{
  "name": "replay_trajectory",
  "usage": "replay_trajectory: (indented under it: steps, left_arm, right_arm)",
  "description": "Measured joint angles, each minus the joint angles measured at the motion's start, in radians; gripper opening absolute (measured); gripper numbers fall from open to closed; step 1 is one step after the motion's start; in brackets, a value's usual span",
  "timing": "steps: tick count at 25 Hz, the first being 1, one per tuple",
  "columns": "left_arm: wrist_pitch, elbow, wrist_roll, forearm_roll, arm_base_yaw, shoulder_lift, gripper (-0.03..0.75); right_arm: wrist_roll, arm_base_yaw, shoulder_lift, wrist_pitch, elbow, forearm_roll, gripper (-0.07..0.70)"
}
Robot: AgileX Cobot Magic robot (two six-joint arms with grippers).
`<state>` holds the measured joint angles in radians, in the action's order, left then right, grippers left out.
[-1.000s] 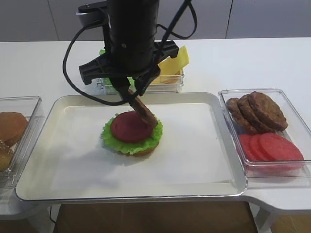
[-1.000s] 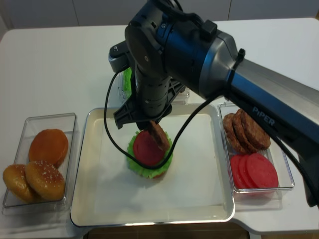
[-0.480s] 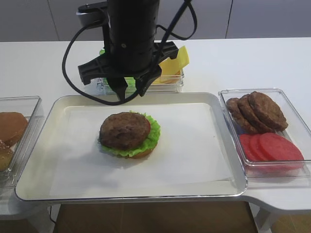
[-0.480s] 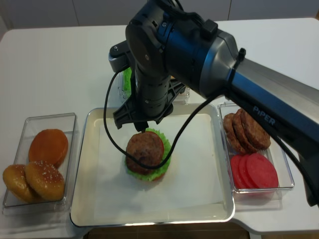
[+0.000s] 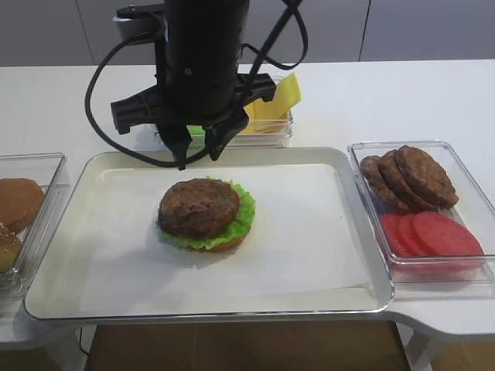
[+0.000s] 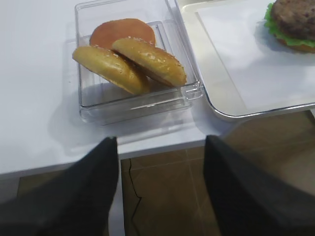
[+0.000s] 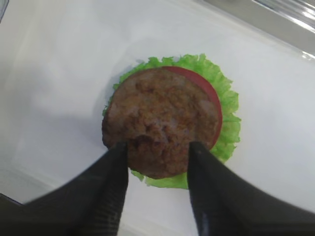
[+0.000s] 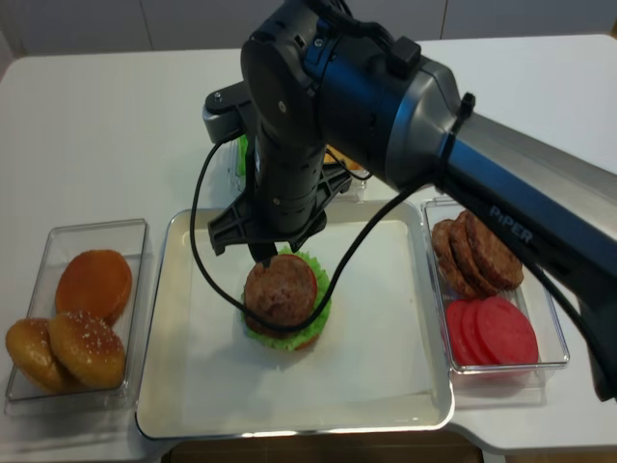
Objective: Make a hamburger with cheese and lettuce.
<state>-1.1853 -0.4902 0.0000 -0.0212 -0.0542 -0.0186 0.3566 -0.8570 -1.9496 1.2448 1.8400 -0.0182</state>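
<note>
- The tray (image 5: 348, 232) holds the hamburger (image 5: 203, 215) at its centre: bun base, lettuce (image 5: 241, 220) frill, a tomato edge, and a brown patty on top, set slightly off-centre toward the left in the front view; a hard landing of the next layer could push that patty further off the stack
- The right gripper (image 5: 195, 148) hangs above the far edge of the stack with its jaws spread and nothing between them; the wrist view shows both dark fingers (image 7: 110, 182) framing the patty's near rim, so a low sideways pull-away could clip it and drag the layers
- The cheese (image 5: 277, 100) stands fanned in a clear box behind the tray, partly hidden by the arm; thin slices leaning together could lift as a pair or slip from a shallow pinch
- The left gripper (image 6: 160, 189) hovers spread and empty near the bun box (image 6: 88, 105), well clear of the tray; it looks the least likely to cause trouble
</note>
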Motion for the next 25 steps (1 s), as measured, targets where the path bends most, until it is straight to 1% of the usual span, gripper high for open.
replay_trajectory:
  steps: [4, 9, 12, 16, 19, 25]
  left_arm:
    - [0.000, 0.000, 0.000, 0.000, 0.000, 0.000, 0.414]
    - [0.000, 0.000, 0.000, 0.000, 0.000, 0.000, 0.414]
    - [0.000, 0.000, 0.000, 0.000, 0.000, 0.000, 0.414]
    - [0.000, 0.000, 0.000, 0.000, 0.000, 0.000, 0.414]
    - [0.000, 0.000, 0.000, 0.000, 0.000, 0.000, 0.414]
    - [0.000, 0.000, 0.000, 0.000, 0.000, 0.000, 0.414]
  right_arm:
    - [0.000, 0.000, 0.028, 0.000, 0.000, 0.000, 0.324]
    - [0.000, 0.004, 0.076, 0.000, 0.000, 0.030, 0.324]
    - [-0.002, 0.031, 0.118, 0.000, 0.000, 0.030, 0.324]
    - [-0.016, 0.091, 0.184, 0.002, 0.000, 0.045, 0.324]
    - [-0.026, 0.136, 0.267, 0.002, -0.049, 0.070, 0.324]
    - [-0.049, 0.247, 0.465, 0.010, -0.229, 0.093, 0.324]
